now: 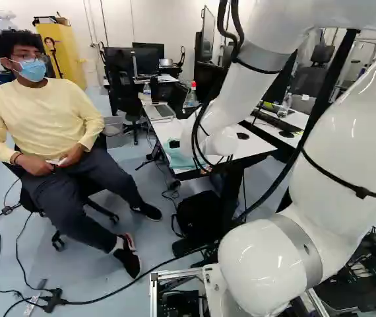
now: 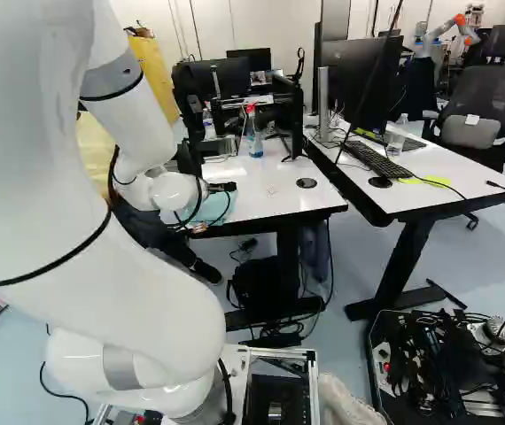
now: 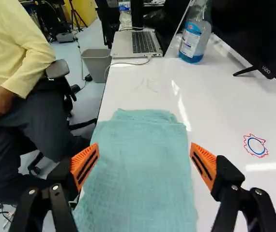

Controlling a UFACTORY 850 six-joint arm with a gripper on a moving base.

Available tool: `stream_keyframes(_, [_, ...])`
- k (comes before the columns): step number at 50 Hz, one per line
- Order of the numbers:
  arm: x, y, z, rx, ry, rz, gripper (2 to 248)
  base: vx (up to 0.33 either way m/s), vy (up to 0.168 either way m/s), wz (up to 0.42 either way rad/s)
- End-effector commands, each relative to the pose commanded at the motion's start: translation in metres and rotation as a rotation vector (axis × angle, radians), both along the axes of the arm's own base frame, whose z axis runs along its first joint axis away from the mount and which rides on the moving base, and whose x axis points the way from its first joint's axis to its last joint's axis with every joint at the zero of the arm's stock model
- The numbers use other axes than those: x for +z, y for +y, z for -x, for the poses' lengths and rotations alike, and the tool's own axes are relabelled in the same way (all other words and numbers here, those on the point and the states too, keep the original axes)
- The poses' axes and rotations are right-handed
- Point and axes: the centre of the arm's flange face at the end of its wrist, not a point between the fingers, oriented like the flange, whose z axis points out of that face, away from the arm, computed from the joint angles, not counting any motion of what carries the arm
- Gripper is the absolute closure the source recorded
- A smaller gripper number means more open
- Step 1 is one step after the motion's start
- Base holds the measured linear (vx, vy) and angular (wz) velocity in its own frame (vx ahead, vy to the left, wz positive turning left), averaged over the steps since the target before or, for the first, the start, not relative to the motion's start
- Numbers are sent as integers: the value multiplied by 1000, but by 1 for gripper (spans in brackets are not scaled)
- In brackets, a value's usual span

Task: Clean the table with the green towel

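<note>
**Hand standing spread over the green towel, cloth running lengthwise ahead**

The hand is hovering with its two orange pads wide apart, gripping nothing. The green towel is lying directly beneath and between them, spreading across most of the opening. Its long axis is running away from the hand, crossing the line from one finger to the other, so the fingers are straddling the cloth's width rather than its length. Its far end is reaching ahead of both fingertips; its near end is passing out of the wrist view, so I cannot tell where it is stopping.

Going outward, the towel is resting at the near corner of the white surface, along the edge where a seated person is keeping close. Farther in from that edge, past the opposite finger, a red and blue drawn mark is showing, well apart from the cloth. Faint scribbles are lying beyond the towel's far end, with the laptop and a spray bottle sitting farther toward the far edge.

The coming move is probably calling for a straight descent and a squeeze across the width. Being thin and soft, the cloth is likely bunching only if the pads are pressing low enough; otherwise they are risking slipping over it.
</note>
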Motion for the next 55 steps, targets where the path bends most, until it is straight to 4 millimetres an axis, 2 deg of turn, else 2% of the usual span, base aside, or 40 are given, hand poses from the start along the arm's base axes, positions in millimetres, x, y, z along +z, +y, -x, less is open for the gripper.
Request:
stream_keyframes(22, [-4, 8, -16, 14, 53, 10, 3, 0, 0, 0])
stream_keyframes(55, [-7, 9, -15, 15, 100, 19, 3, 0, 0, 0])
